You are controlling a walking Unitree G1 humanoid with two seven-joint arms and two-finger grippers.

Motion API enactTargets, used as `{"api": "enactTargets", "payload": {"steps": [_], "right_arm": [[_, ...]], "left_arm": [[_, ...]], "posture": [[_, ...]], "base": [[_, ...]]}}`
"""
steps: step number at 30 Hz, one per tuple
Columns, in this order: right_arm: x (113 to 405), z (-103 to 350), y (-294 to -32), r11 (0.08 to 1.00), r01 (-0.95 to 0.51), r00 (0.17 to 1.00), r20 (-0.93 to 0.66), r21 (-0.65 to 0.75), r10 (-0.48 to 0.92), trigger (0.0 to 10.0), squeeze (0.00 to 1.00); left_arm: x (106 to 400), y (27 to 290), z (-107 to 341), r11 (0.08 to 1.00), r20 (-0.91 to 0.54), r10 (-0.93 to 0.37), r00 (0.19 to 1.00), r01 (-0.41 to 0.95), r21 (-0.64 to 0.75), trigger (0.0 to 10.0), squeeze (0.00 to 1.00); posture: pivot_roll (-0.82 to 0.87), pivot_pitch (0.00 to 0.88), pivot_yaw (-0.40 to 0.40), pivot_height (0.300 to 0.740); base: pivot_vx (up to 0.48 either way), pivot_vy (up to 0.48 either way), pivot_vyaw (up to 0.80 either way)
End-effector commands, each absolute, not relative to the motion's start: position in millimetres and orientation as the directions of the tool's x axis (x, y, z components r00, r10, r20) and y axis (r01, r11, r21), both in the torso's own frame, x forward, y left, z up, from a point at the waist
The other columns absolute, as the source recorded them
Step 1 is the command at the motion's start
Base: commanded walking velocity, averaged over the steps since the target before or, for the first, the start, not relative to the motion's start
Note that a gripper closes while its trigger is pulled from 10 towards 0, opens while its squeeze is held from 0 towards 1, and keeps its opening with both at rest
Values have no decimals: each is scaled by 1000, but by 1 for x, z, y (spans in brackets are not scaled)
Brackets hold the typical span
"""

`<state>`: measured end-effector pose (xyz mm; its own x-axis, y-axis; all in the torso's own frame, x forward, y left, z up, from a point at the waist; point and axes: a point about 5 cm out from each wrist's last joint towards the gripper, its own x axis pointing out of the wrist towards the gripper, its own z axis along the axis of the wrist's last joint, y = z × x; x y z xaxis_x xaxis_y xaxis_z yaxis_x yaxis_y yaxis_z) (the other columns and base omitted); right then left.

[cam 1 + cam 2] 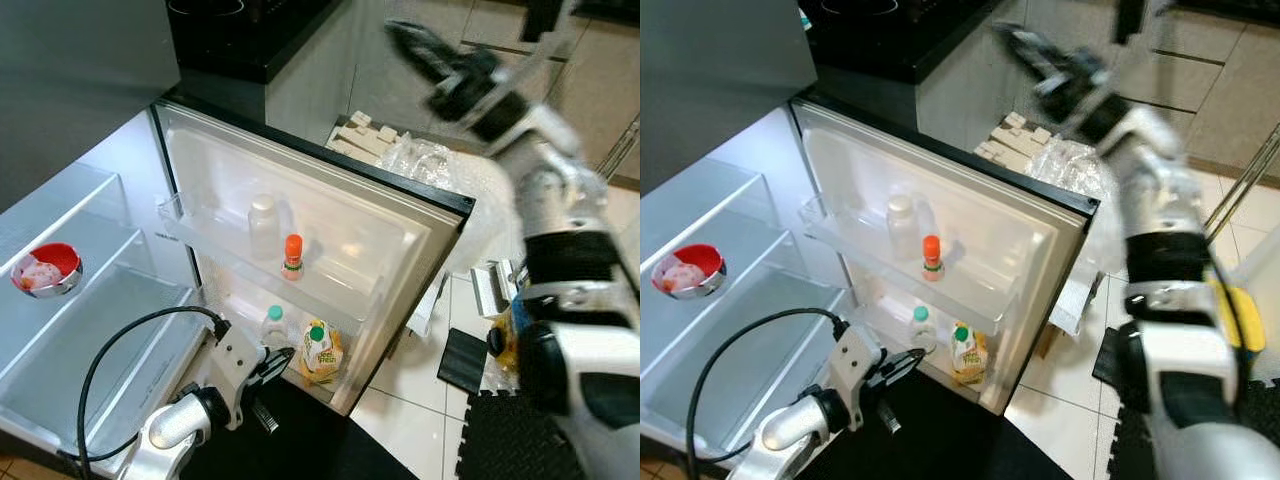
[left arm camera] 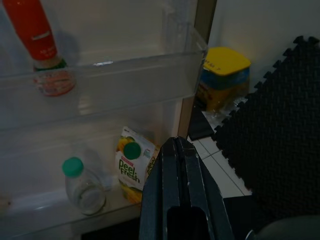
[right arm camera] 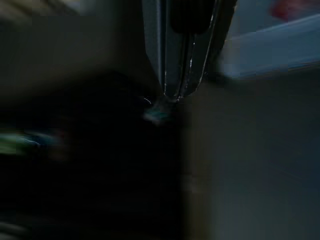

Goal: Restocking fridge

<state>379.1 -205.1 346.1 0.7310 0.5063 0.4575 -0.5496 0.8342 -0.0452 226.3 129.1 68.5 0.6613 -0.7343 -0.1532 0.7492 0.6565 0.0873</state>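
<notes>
Here the fridge door [image 1: 400, 230] is standing open, its lower shelf holding a juice pouch [image 1: 320, 352] beside a green-capped bottle [image 1: 274, 322]. The left gripper [image 1: 278, 362] is hovering just beside them, fingers pressed together (empty). The right gripper [image 1: 1025, 45] is hanging high above the door, fingers together.

The fridge door [image 1: 400, 215] stood wide open. Its upper shelf [image 1: 335, 290] held a clear bottle [image 1: 263, 226] and an orange-capped one [image 1: 292, 256], with free room toward the door's edge.
</notes>
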Motion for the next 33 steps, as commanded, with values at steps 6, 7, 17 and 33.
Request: {"api": "enactTargets", "payload": {"steps": [6,7,17,33], "right_arm": [[381,301,-256,929,-366,889,275,-57,367,10000,0],[381,301,-256,929,-366,889,275,-57,367,10000,0],[368,210,-296,969,-242,970,38,44,241,10000,0],[365,170,-238,820,-547,837,93,170,539,10000,0]], "left_arm": [[227,122,79,643,-97,-758,645,764,56,10000,0],[227,122,79,643,-97,-758,645,764,56,10000,0],[225,119,84,589,-92,-803,589,808,29,10000,0],[215,121,78,540,-158,-831,533,842,1,10000,0]], "posture": [[-127,67,-51,736],[-127,67,-51,736],[-132,67,-38,736],[-121,72,-37,736]], "base": [[0,0,0],[0,0,0],[0,0,0],[0,0,0]]}}
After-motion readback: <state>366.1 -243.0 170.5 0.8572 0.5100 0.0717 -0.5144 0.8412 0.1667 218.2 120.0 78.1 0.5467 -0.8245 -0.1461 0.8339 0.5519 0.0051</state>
